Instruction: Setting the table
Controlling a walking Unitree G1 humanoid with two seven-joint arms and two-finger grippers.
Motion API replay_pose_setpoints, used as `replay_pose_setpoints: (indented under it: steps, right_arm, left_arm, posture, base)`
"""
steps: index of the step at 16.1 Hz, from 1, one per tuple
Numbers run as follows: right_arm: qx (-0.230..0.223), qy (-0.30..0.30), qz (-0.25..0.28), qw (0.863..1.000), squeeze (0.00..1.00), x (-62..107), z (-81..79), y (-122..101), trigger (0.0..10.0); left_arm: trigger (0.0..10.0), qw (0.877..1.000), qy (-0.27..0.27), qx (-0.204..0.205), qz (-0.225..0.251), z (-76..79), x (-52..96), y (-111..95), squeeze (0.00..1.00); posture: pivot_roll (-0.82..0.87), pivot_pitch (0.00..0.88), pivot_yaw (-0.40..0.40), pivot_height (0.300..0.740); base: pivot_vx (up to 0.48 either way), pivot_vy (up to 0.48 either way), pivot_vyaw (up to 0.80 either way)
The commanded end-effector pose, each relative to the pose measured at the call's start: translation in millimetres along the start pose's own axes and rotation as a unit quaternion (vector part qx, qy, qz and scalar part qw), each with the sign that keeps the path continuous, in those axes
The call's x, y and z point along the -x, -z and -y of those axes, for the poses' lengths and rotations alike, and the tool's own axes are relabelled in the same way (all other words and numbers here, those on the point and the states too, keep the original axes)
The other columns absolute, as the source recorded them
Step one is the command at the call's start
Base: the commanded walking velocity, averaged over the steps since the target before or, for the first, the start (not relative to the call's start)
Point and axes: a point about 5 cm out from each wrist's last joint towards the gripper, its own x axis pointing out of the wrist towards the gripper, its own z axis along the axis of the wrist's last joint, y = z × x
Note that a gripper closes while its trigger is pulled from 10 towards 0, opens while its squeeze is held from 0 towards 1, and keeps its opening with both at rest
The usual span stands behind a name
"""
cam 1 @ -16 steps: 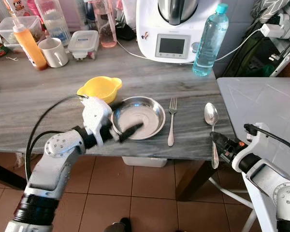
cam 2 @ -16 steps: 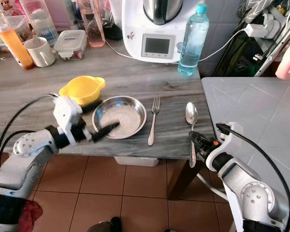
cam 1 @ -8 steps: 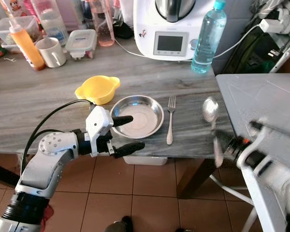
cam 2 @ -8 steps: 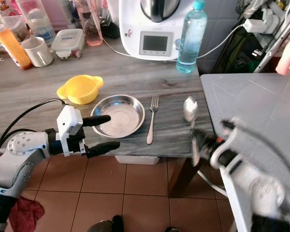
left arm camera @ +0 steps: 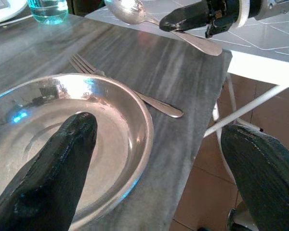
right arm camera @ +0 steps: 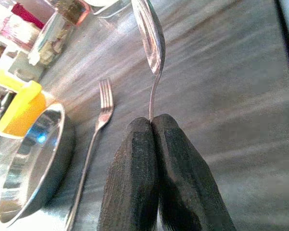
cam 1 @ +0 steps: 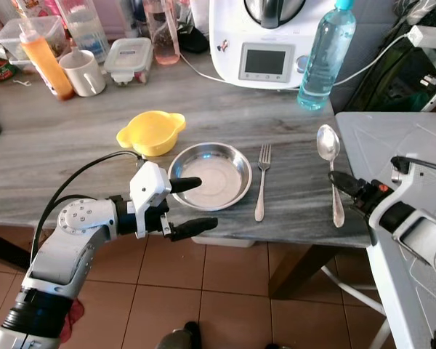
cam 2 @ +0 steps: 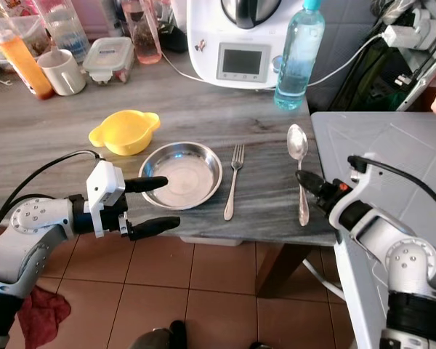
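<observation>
Spoon (cam 1: 328,156) pinched in the right pincer (cam 1: 339,182).

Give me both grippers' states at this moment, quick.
Left gripper: open, empty, at the table edge beside the round steel plate.
Right gripper: shut on the handle of the silver metal spoon.

Free room and obstructions on the grey wood-grain table (cam 1: 51,145). Bare surface runs along the left half of the front edge. The shallow round steel plate (cam 1: 209,174), yellow plastic bowl (cam 1: 151,131) and steel fork (cam 1: 261,182) crowd the centre. Along the back edge stand an orange sauce bottle (cam 1: 46,64), white mug (cam 1: 82,72), lidded container (cam 1: 129,60), white kitchen machine (cam 1: 267,40) and clear water bottle (cam 1: 325,56). A white tiled table (cam 1: 407,145) abuts the right edge.
</observation>
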Motion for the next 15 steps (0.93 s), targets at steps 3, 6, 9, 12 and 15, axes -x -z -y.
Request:
replay_pose_setpoints:
  steps: [3, 6, 9, 12, 15]
  right_arm:
    - [-0.013, -0.016, -0.03, 0.999, 0.0, -2.9, -1.6, 17, 10.0]
    - [-0.018, -0.015, -0.053, 0.998, 0.0, -3.7, -0.5, 29, 10.0]
    - [-0.025, -0.002, -0.054, 0.998, 0.0, -0.4, 6.0, 31, 10.0]
    - [-0.023, 0.026, -0.05, 0.998, 1.0, 2.9, 15.6, 30, 10.0]
    - [-0.025, 0.044, -0.047, 0.998, 1.0, 7.9, 23.1, 31, 10.0]
  left_arm:
    - [10.0, 1.0, 0.002, -0.005, -0.009, 3.5, 0.7, 3, 0.0]
    - [10.0, 1.0, 0.003, -0.001, -0.01, 3.6, -0.4, 5, 0.0]
    - [10.0, 1.0, 0.004, 0.001, -0.01, 3.9, 0.0, 6, 0.0]
    - [10.0, 1.0, 0.005, 0.001, -0.01, 3.5, -0.7, 6, 0.0]
    - [10.0, 1.0, 0.009, 0.001, -0.01, 4.4, -2.9, 7, 0.0]
  posture:
    - [0.14, 0.183, 0.054, 0.74]
    - [0.13, 0.189, 0.054, 0.74]
    - [0.13, 0.192, 0.056, 0.74]
    - [0.13, 0.192, 0.06, 0.74]
    - [0.12, 0.193, 0.061, 0.74]
  base:
    - [0.0, 0.0, 0.0]
    - [0.0, 0.0, 0.0]
    - [0.0, 0.0, 0.0]
    - [0.0, 0.0, 0.0]
    - [0.0, 0.0, 0.0]
